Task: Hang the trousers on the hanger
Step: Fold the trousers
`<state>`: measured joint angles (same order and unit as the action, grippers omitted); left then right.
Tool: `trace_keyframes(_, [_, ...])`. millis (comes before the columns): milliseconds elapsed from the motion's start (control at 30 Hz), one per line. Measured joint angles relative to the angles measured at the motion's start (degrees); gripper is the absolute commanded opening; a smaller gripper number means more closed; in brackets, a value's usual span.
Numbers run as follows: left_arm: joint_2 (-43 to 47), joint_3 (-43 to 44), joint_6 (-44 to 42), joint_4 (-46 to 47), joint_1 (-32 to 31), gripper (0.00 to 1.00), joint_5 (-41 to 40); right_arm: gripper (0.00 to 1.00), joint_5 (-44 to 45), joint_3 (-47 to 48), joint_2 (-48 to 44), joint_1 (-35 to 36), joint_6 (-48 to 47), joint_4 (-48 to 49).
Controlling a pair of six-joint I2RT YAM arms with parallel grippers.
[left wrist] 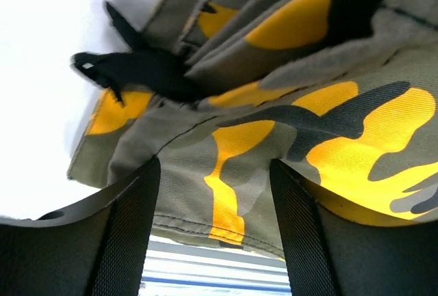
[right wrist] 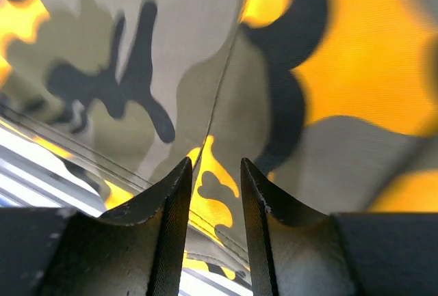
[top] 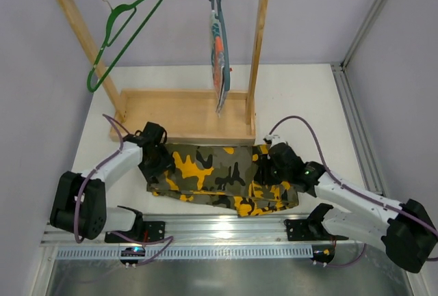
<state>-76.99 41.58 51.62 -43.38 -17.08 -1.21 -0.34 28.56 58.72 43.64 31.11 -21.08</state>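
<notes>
The camouflage trousers (top: 219, 176) lie folded flat on the table between my two grippers. The green hanger (top: 120, 33) hangs by its hook from the left end of the wooden rail, far from both grippers. My left gripper (top: 155, 161) sits at the trousers' left end. Its fingers stand wide apart in the left wrist view (left wrist: 213, 166), with the fabric (left wrist: 233, 173) and its hem across the gap. My right gripper (top: 271, 166) sits at the trousers' right end. Its fingers (right wrist: 215, 161) stand a narrow gap apart, tips against smooth fabric (right wrist: 308, 70).
A wooden rack (top: 181, 115) with a base board stands just behind the trousers. A grey-blue hanger (top: 220, 43) with a striped cloth hangs at the rail's right end. A metal rail (top: 226, 231) runs along the near table edge.
</notes>
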Motion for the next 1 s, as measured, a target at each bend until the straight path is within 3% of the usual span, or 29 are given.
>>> trace_keyframes(133, [2.29, 2.60, 0.70, -4.02, 0.74, 0.80, -3.61, 0.37, 2.29, 0.87, -7.69, -4.15, 2.21, -1.31])
trace_keyframes(267, [7.34, 8.74, -1.46, -6.16, 0.92, 0.79, -6.38, 0.37, 2.73, 4.98, -6.45, -6.51, 1.33, -1.33])
trace_keyframes(400, [11.39, 13.60, -5.66, -4.26, 1.07, 0.63, -6.38, 0.37, 1.09, 8.07, -3.85, -8.22, 0.13, -0.85])
trace_keyframes(433, [11.63, 13.81, -6.60, -3.17, 1.09, 0.51, -5.60, 0.37, 0.42, 8.17, -3.82, -8.63, -0.07, -0.76])
trace_keyframes(533, [10.10, 13.22, -9.11, -0.44, 1.09, 0.33, -1.09, 0.37, -1.40, 8.17, -4.11, -9.73, -0.79, -0.79])
trace_keyframes(633, [8.87, 10.08, -10.21, 3.23, 1.09, 0.22, 1.62, 0.37, -2.73, 7.93, -5.66, -10.14, -1.33, -0.72])
trace_keyframes(800, [6.97, 6.69, -9.22, 5.57, 1.40, 0.13, -0.76, 0.37, -3.10, 5.18, -10.19, -10.84, -2.10, -0.35])
trace_keyframes(1000, [-1.29, 1.84, -3.91, 11.04, 2.58, 0.05, -4.24, 0.37, -3.02, -2.12, -14.88, -12.33, -1.27, -0.48])
